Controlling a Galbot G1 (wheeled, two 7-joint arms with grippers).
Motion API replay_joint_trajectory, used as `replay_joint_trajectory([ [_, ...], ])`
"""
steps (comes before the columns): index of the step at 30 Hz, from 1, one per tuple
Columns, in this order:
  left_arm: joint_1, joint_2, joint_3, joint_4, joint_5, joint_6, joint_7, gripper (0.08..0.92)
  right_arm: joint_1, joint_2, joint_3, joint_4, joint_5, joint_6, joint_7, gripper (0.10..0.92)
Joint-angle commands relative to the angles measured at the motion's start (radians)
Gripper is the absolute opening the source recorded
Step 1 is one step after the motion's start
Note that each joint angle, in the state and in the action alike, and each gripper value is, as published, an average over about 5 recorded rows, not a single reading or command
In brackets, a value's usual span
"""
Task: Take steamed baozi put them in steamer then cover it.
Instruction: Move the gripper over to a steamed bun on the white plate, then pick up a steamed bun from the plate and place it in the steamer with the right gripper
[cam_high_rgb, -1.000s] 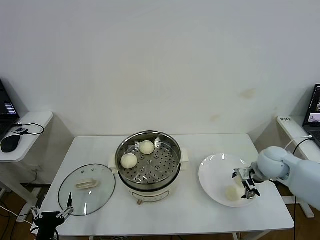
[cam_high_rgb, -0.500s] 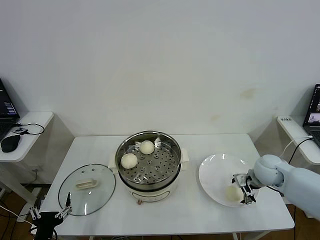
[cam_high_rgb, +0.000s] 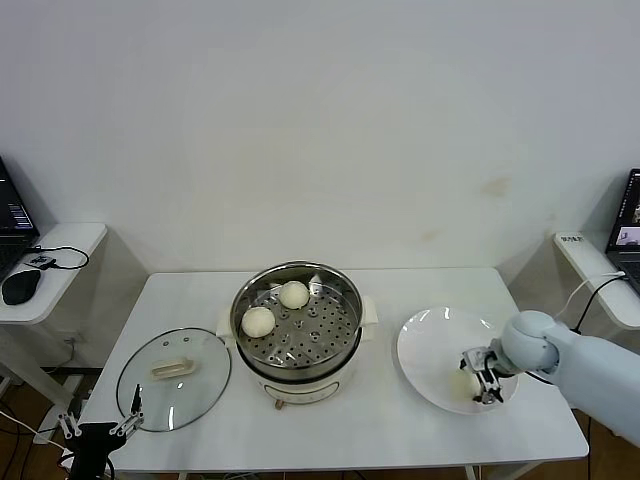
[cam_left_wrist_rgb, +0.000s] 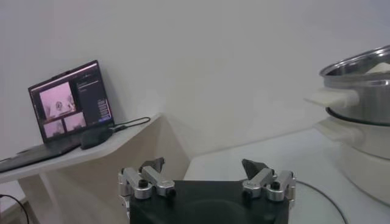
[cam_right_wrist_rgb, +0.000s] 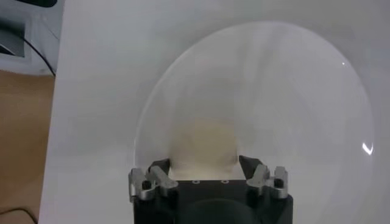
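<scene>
White wall behind, white table (cam_high_rgb: 390, 430) out front, and all the action is on the right side of it. The right gripper (cam_high_rgb: 474, 378) is down on the white plate (cam_high_rgb: 425, 345), its jaws spread wide with a bun (cam_high_rgb: 461, 381) sitting right between them. From the right wrist camera the bun (cam_right_wrist_rgb: 203, 143) fills the gap between the two fingers (cam_right_wrist_rgb: 160, 170), though whether the pads are actually pressing on it I cannot tell. Over in the middle of the table stands the steamer (cam_high_rgb: 297, 330), uncovered, with two buns already on its perforated tray: one (cam_high_rgb: 293, 294) toward the back, one (cam_high_rgb: 258, 321) toward the robot's left. The glass lid (cam_high_rgb: 173, 378) lies flat on the table just to the left of the steamer. The left gripper (cam_high_rgb: 100, 432) is held well above the near-left corner of the table, jaws open and holding nothing. A laptop (cam_left_wrist_rgb: 68, 105) sits on a side shelf beyond it.
</scene>
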Motion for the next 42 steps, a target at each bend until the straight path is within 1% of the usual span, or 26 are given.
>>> replay_joint_trajectory([
  [1,0.000,0.000,0.002,-0.002,0.001,0.001,0.000,0.823,0.000,0.011,0.002,-0.008,0.010,-0.004,-0.001,0.645],
  [6,-0.003,0.000,0.004,-0.005,0.001,0.002,0.000,0.823,0.035,0.002,0.008,-0.014,0.042,-0.004,-0.022,0.604],
  [16,-0.005,0.008,0.003,-0.007,-0.003,0.001,-0.001,0.823,0.137,-0.029,0.109,-0.026,0.144,-0.005,-0.074,0.594],
  [19,-0.006,0.012,0.004,-0.008,-0.004,0.000,-0.001,0.823,0.216,-0.044,0.087,-0.023,0.175,-0.004,-0.093,0.597],
  [24,-0.012,0.014,0.010,-0.010,-0.005,0.000,0.000,0.823,0.442,-0.035,-0.045,-0.017,0.242,-0.006,-0.110,0.602],
  [28,-0.016,0.012,0.015,-0.013,-0.005,0.000,-0.001,0.823,0.599,0.034,-0.157,-0.014,0.305,-0.023,-0.093,0.602],
  [35,-0.014,0.005,0.013,-0.023,-0.006,0.000,-0.002,0.823,0.809,0.247,-0.322,-0.013,0.403,-0.042,-0.043,0.602],
  [42,-0.006,-0.004,0.000,-0.026,-0.007,0.000,-0.003,0.823,0.867,0.427,-0.389,-0.015,0.496,-0.007,0.012,0.605],
])
